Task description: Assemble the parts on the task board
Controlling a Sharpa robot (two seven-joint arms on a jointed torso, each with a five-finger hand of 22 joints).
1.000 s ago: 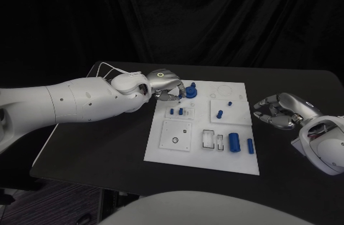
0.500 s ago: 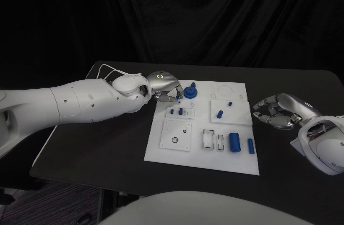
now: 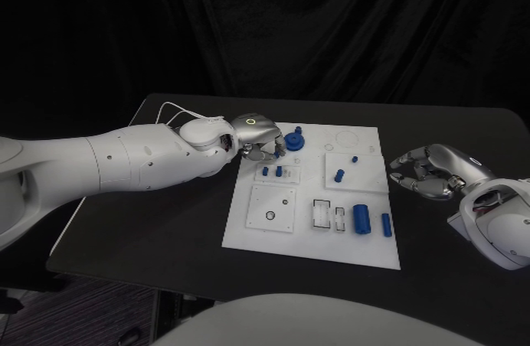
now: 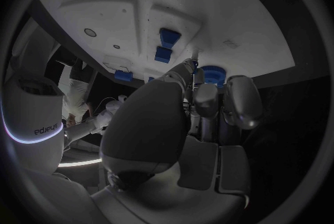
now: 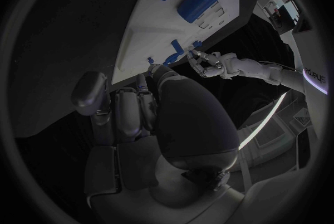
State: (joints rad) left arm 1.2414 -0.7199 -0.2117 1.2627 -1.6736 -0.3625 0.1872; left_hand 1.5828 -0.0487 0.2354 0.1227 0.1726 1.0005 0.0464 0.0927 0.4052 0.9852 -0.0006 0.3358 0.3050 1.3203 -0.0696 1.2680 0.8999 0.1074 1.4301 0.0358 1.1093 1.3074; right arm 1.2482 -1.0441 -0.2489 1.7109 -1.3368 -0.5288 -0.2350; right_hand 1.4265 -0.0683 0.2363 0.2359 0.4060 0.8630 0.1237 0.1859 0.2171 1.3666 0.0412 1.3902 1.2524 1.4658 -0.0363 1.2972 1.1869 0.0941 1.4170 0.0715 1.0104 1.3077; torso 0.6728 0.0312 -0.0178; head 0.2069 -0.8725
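Head view: the task board (image 3: 312,231) lies flat in the middle of the black desk (image 3: 165,231). The left hand (image 3: 256,135) sits over the board's far left corner, just beside a round blue gear-like part (image 3: 295,141) standing there. In the left wrist view the fingers (image 4: 209,98) of this hand are curled downward close together, their tips near the blue round part (image 4: 214,74); a thin pin-like piece seems to lie at the fingertips, but I cannot tell whether it is pinched or only touched.

Other parts on the board: two small blue pieces (image 3: 276,170) on the raised white block just nearer than the left hand; a small blue peg (image 3: 354,159) and a short blue piece (image 3: 339,175) on the block to the right; two blue cylinders (image 3: 361,218) (image 3: 387,223) lying near the board's near right edge, the first beside a row of rectangular recesses.

The right hand (image 3: 429,171) is held off the board, just beside its right edge, well above the desk. Its fingers (image 5: 125,110) are curled inward, close together, with nothing visible in them. The right wrist view shows the two cylinders (image 5: 197,2) at the board's edge and the left hand (image 5: 212,63) beyond.
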